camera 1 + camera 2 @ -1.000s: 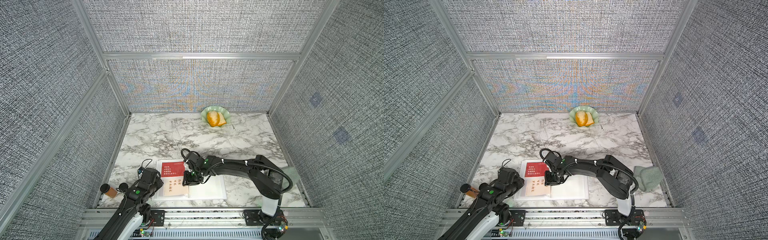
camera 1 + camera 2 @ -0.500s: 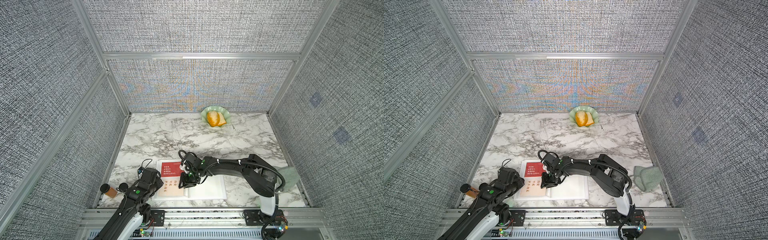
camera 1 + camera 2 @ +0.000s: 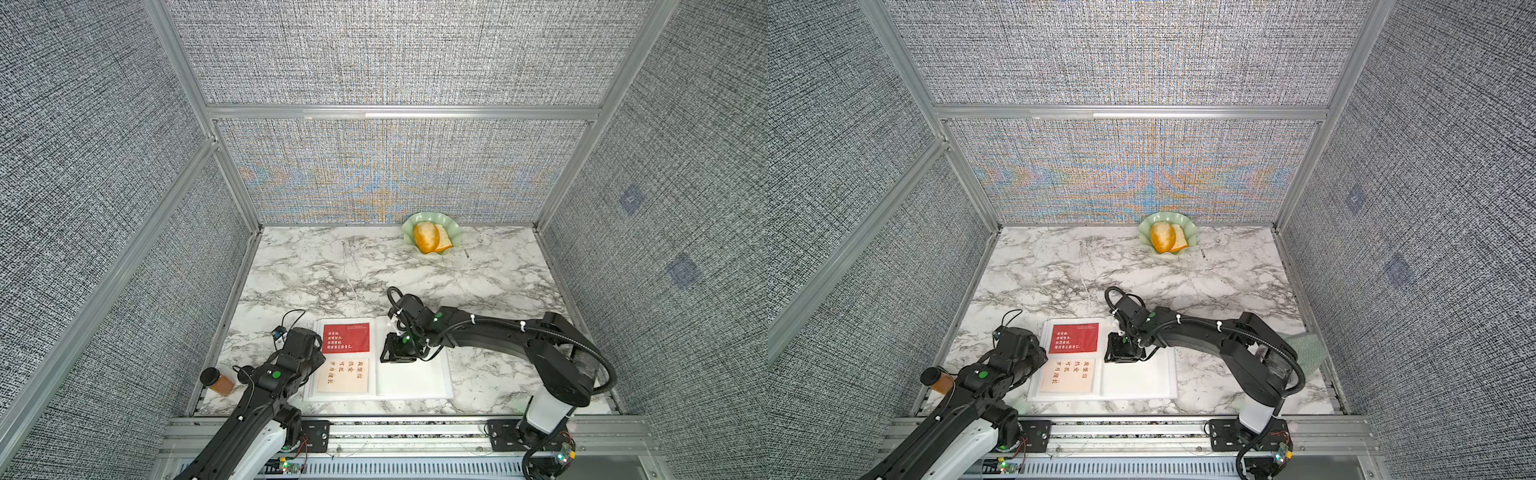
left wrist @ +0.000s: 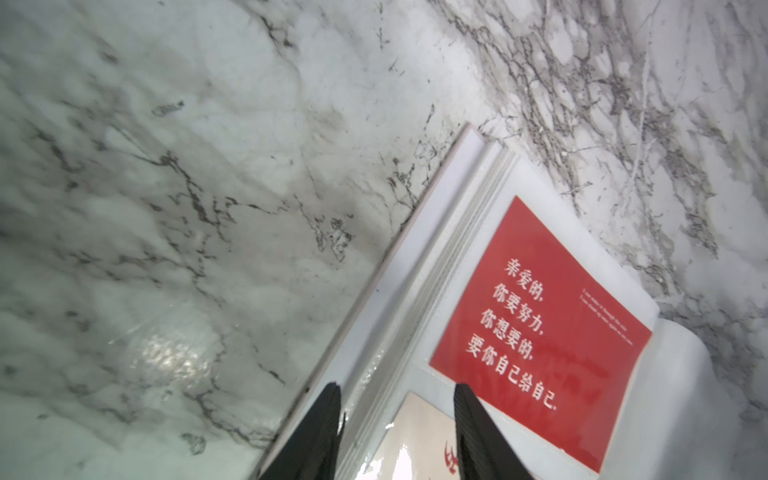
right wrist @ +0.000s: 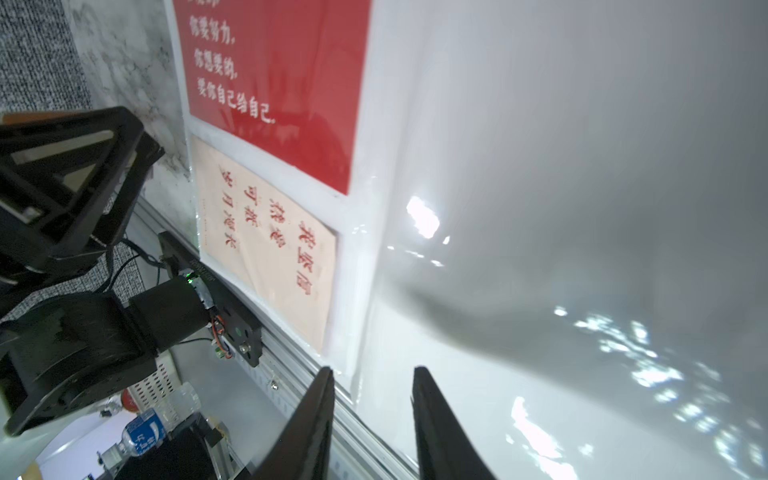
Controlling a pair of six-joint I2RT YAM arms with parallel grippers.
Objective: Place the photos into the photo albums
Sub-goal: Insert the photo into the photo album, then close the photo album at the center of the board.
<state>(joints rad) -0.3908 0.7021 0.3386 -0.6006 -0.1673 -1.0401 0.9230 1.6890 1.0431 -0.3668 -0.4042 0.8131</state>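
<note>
The photo album (image 3: 411,378) (image 3: 1138,380) lies open near the table's front edge. Its left page holds a red photo (image 3: 345,337) (image 4: 540,332) (image 5: 282,83) with white text. A cream photo (image 3: 343,375) (image 5: 270,257) with red characters sits below it, under plastic. The right page is bare white. My left gripper (image 4: 395,399) (image 3: 316,357) is open and straddles the left page's outer edge, with nothing gripped. My right gripper (image 5: 372,378) (image 3: 397,353) hovers open over the right page near the spine, holding nothing.
A green dish (image 3: 432,237) with bread stands at the back wall. A brown jar (image 3: 216,380) with a black lid sits at the front left, beside my left arm. A green cloth (image 3: 1304,349) lies at the right behind my right arm. The metal rail (image 3: 395,428) runs along the front.
My right gripper has shifted slightly right, from over the spine onto the right page. My left gripper's jaws have opened wider at the album's left edge.
</note>
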